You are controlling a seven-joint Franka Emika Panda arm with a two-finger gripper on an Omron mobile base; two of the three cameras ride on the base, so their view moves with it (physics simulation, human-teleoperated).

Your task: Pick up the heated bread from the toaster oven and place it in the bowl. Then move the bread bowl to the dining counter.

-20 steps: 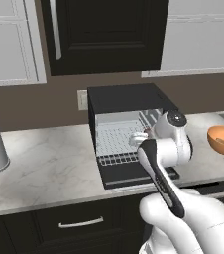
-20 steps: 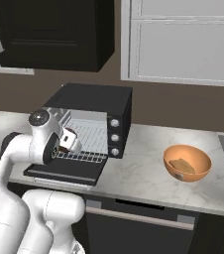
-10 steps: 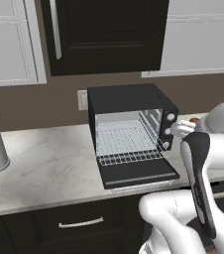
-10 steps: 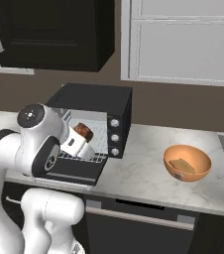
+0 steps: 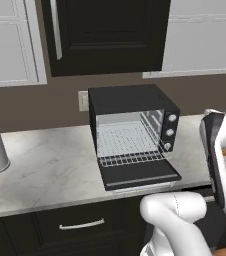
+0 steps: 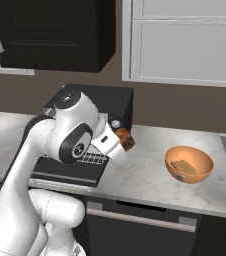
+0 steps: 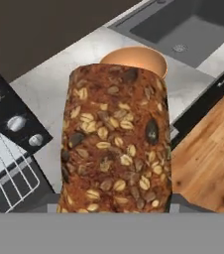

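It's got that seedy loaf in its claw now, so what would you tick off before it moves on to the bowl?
1. Bread held by the tool: ok, it sits between the fingers, lifted off the counter.
2. Bread clear of the oven: ok, the rack is bare and the door hangs open.
3. Bowl upright on the counter: ok.
4. Room in the bowl: cannot tell; a tan piece already lies inside.
5. Path from tool to bowl: ok, bare counter lies between them.
6. Grip firm enough: cannot tell, the fingertips are hidden behind the bread.

Seed-speckled dark-brown bread [image 7: 115, 141], orange-brown bowl [image 6: 189, 164]
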